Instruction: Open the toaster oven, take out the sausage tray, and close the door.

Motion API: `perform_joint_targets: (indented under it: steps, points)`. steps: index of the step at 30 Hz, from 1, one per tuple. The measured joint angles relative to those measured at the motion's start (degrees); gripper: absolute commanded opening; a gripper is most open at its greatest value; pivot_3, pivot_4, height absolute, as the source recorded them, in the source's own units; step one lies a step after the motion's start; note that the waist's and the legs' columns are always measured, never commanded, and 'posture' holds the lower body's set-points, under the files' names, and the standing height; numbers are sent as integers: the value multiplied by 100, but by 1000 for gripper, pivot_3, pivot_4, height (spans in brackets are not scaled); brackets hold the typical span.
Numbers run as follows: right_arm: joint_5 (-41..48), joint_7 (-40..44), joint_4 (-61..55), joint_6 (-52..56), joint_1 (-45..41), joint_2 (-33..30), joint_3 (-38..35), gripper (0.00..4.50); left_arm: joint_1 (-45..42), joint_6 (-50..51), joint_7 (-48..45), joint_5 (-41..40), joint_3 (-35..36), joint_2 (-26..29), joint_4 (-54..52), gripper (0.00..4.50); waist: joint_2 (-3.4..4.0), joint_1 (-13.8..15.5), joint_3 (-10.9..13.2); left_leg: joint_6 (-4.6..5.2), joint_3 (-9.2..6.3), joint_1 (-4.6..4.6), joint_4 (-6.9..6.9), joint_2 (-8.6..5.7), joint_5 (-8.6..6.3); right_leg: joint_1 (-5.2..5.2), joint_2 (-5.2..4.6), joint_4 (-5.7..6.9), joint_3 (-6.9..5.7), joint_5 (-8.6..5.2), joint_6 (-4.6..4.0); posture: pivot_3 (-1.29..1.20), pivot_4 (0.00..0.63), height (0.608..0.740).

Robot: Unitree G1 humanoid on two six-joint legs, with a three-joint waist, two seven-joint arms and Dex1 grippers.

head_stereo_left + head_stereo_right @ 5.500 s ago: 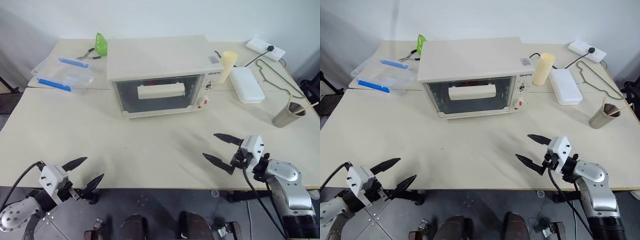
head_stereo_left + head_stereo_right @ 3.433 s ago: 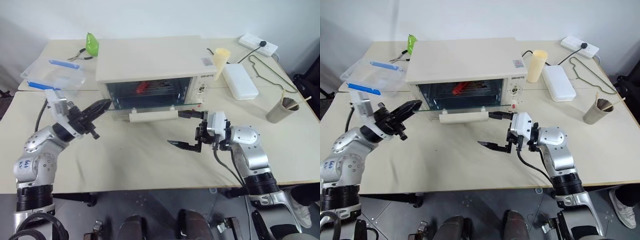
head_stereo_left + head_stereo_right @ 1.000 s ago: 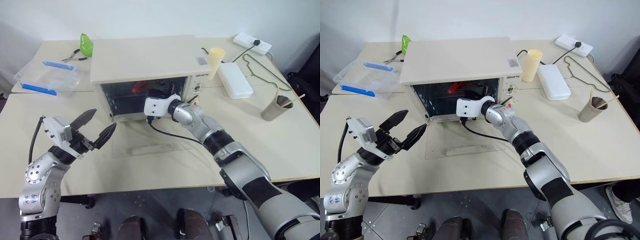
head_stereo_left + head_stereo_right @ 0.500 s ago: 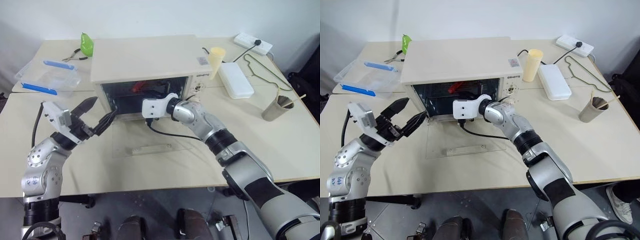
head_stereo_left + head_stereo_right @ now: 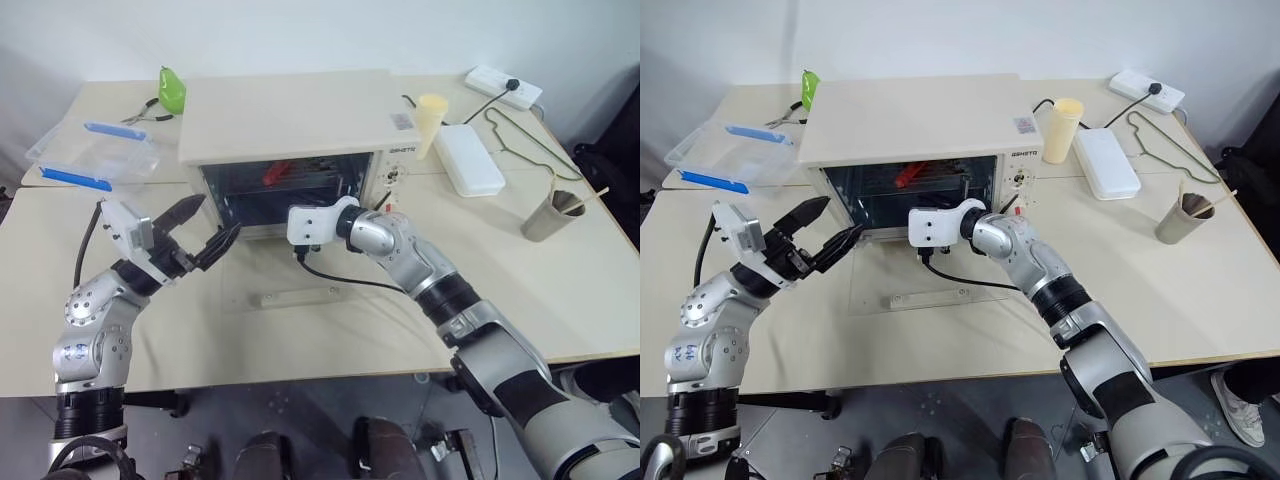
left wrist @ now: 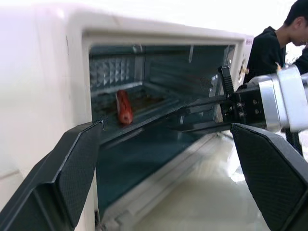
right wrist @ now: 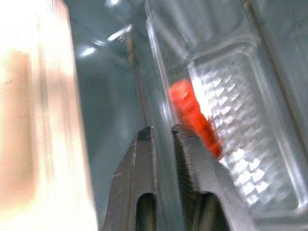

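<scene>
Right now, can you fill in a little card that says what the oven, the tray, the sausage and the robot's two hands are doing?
toaster oven: on the table, inside showing
door: folded down flat in front
sausage tray: inside the oven
sausage: red, lying on the tray
right gripper: fingers narrowly apart, astride the tray's edge
left gripper: open, holding nothing, beside the oven's front

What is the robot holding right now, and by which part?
Nothing right now: the right gripper's fingers are narrowly apart, astride the sausage tray's front rim; the left gripper is open, holding nothing.
</scene>
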Motion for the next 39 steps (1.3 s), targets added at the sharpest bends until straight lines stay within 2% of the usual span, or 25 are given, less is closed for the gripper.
perform_joint_targets:
  steps: [3,10,13,18,19,28,39]
  points:
    - [-187,-190,28,40,-26,-11,26,2389,242,21,97,-2,22,-6,-165,4500,0,4,0,0,-1,-1,1,0,0,-1,0,0,1,0,0,0,150,740]
    - [-604,-862,676,244,-468,156,142,2389,410,73,238,-21,30,-49,-457,4500,0,21,0,0,-1,-1,4,-1,0,1,-1,1,5,0,0,0,150,740]
    - [-689,-992,1086,340,-554,266,193,1816,410,104,253,-28,30,-61,-468,4500,0,10,0,0,0,-1,3,-1,0,1,0,0,4,0,0,0,150,740]
    - [-707,-1207,1334,338,-734,311,198,147,397,114,263,-29,30,-66,-468,4500,0,4,0,0,0,0,3,0,0,1,0,1,4,0,0,0,150,740]
    - [-803,-1197,1358,317,-778,289,273,34,396,115,263,-29,30,-66,-468,4500,0,2,0,0,0,0,3,0,0,1,0,2,4,0,0,0,150,740]
    - [-863,-1133,1301,266,-799,211,311,34,230,140,257,-30,22,-91,-461,4500,-8,11,-5,-1,-1,0,3,1,0,2,0,0,4,0,0,0,150,740]
    - [-457,-99,219,160,-423,-154,274,34,-257,165,46,-31,4,-87,-145,4500,-10,-12,-4,-3,2,-2,-6,1,-1,-3,2,-5,-2,0,0,0,150,740]
